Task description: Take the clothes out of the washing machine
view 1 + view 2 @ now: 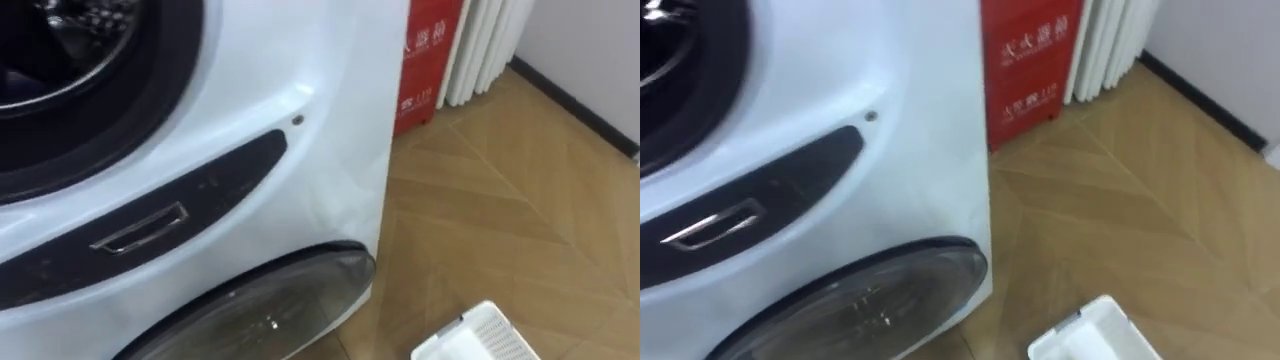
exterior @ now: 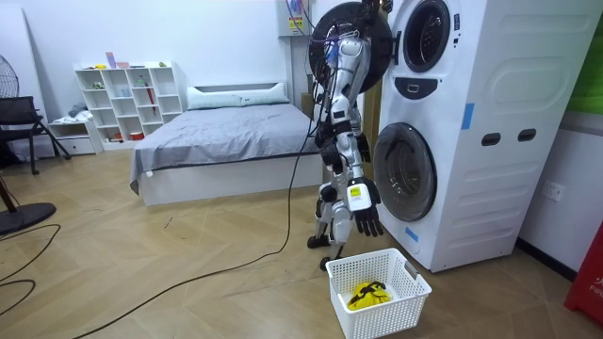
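I stand close in front of two stacked white washing machines (image 2: 471,132). The upper machine's round door (image 2: 350,38) is swung open beside my head, and its dark drum opening (image 1: 70,70) sits at the upper left of the left eye view. The lower machine's glass door (image 1: 270,305) is closed. My right hand (image 2: 365,213) hangs at my side above a white basket (image 2: 407,280), fingers relaxed and holding nothing. A yellow garment (image 2: 367,294) lies in the basket. One corner of the basket (image 1: 480,338) shows on the floor at my lower right.
A dark panel with a recessed metal handle (image 1: 140,230) runs between the two doors. A red box (image 1: 428,60) and white pleated panels (image 1: 485,45) stand past the machines' right side. A bed (image 2: 226,141) and a white shelf (image 2: 132,99) are behind me.
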Motion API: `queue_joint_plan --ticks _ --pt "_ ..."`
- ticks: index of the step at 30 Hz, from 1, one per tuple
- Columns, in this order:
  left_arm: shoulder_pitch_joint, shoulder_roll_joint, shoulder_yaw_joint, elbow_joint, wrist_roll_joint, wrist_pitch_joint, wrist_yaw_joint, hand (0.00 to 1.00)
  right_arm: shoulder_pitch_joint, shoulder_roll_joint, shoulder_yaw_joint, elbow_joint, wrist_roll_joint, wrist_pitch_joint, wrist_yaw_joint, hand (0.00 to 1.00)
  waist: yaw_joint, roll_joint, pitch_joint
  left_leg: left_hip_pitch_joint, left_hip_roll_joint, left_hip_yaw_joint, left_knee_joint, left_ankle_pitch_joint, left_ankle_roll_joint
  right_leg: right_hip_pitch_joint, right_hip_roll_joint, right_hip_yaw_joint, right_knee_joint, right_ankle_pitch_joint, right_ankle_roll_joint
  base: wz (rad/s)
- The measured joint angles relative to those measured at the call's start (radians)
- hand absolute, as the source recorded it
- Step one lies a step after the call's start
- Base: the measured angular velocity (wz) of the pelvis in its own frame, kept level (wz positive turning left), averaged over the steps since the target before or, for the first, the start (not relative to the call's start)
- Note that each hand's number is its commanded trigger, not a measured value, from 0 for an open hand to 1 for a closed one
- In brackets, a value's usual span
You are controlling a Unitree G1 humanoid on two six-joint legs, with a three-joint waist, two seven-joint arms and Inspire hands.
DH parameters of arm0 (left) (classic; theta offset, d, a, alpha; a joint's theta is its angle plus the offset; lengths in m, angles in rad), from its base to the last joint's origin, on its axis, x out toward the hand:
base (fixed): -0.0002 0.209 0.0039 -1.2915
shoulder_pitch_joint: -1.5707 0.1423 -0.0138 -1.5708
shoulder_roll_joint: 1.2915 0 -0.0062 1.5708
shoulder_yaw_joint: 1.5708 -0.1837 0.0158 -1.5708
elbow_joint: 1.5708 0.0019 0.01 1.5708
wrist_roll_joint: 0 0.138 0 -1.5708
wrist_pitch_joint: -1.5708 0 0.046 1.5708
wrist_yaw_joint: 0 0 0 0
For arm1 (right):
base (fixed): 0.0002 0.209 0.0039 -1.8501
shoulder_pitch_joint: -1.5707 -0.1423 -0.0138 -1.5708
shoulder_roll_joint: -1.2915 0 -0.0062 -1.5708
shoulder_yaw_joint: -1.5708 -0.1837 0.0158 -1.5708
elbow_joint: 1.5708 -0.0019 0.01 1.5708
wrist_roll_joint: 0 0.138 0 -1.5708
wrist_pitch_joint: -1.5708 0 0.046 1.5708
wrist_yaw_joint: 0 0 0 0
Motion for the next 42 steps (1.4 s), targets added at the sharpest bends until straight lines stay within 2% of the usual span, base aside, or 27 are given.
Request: queue_joint_plan --ticks 2,5,9,11,14,18,20,23,26,30,36,42 --pt "0.015 0.0 0.002 0.0 0.006 -0.001 0.002 0.0 0.025 0.023 0.036 0.049 -0.001 0.003 0.018 0.0 0.005 -0.016 -0.0047 0.048 0.002 -0.025 -0.016 0.002 -0.003 0.066 -0.002 -0.028 -0.034 -0.002 -0.003 0.36" --pt "0.024 -0.003 0.013 -0.002 0.043 -0.001 0.005 0.0 0.028 0.06 0.1 0.112 -0.004 0.01 0.055 0.0 0.04 -0.041 -0.0045 0.079 0.006 -0.04 -0.018 0.002 -0.003 0.114 -0.006 -0.051 -0.061 -0.002 -0.004 0.2" --pt "0.041 -0.019 0.019 -0.003 0.081 0.0 0.028 0.0 0.028 0.095 0.151 0.143 -0.033 0.029 0.102 0.0 0.049 -0.059 -0.003 0.105 0.001 -0.089 -0.022 0.002 -0.003 0.182 -0.011 -0.106 -0.103 0.0 -0.001 0.48" --pt "0.063 -0.032 0.067 -0.008 0.099 0.0 0.042 0.0 0.023 0.124 0.152 0.166 -0.063 0.037 0.125 0.0 0.079 -0.078 0.0007 0.132 0.001 -0.103 -0.025 0.002 -0.003 0.218 -0.012 -0.116 -0.123 0.0 0.0 0.19" --pt "0.094 -0.043 0.122 -0.009 0.107 0.001 0.064 0.0 0.016 0.142 0.169 0.174 -0.092 0.045 0.159 0.0 0.108 -0.092 -0.0005 0.156 0.001 -0.117 -0.034 0.001 -0.003 0.255 -0.012 -0.131 -0.14 0.0 0.001 0.16" --pt "0.117 -0.05 0.16 -0.009 0.136 0.001 0.086 0.0 0.004 0.145 0.18 0.192 -0.129 0.049 0.178 0.0 0.116 -0.096 -0.0003 0.173 -0.003 -0.16 -0.036 0.001 -0.003 0.292 -0.023 -0.156 -0.157 -0.001 0.002 0.28" --pt "0.118 -0.057 0.201 -0.009 0.176 0.001 0.09 0.0 0.01 0.146 0.187 0.192 -0.141 0.054 0.186 0.0 0.154 -0.098 0.0002 0.18 -0.005 -0.183 -0.037 0.001 -0.003 0.31 -0.023 -0.16 -0.169 -0.001 0.003 0.16" --pt "0.122 -0.06 0.231 -0.014 0.186 0.002 0.09 0.0 0.017 0.149 0.194 0.192 -0.147 0.067 0.198 0.0 0.16 -0.101 0.0014 0.189 -0.016 -0.218 -0.037 0.0 -0.003 0.332 -0.028 -0.182 -0.17 -0.012 0.007 0.32" --pt "0.132 -0.06 0.239 -0.013 0.189 0.003 0.09 0.0 0.011 0.158 0.194 0.194 -0.149 0.08 0.206 0.0 0.167 -0.102 0.0013 0.192 -0.017 -0.24 -0.036 0.0 -0.003 0.343 -0.03 -0.199 -0.17 -0.015 0.008 0.22" --pt "0.152 -0.066 0.264 -0.014 0.196 0.011 0.09 0.0 0.018 0.165 0.194 0.196 -0.18 0.087 0.205 0.0 0.187 -0.1 0.0022 0.208 -0.017 -0.243 -0.037 0.0 -0.003 0.359 -0.028 -0.202 -0.171 -0.016 0.01 0.03" --pt "0.179 -0.066 0.28 -0.015 0.208 0.031 0.09 0.0 0.04 0.167 0.193 0.188 -0.174 0.086 0.205 0.0 0.186 -0.097 0.0032 0.21 -0.018 -0.252 -0.039 -0.002 -0.003 0.37 -0.028 -0.213 -0.173 -0.017 0.011 0.07" --pt "0.182 -0.066 0.291 -0.031 0.237 0.031 0.091 0.0 0.049 0.167 0.193 0.188 -0.171 0.085 0.205 0.0 0.184 -0.108 0.0022 0.211 -0.019 -0.251 -0.038 -0.002 -0.003 0.373 -0.027 -0.218 -0.172 -0.018 0.011 0.01"
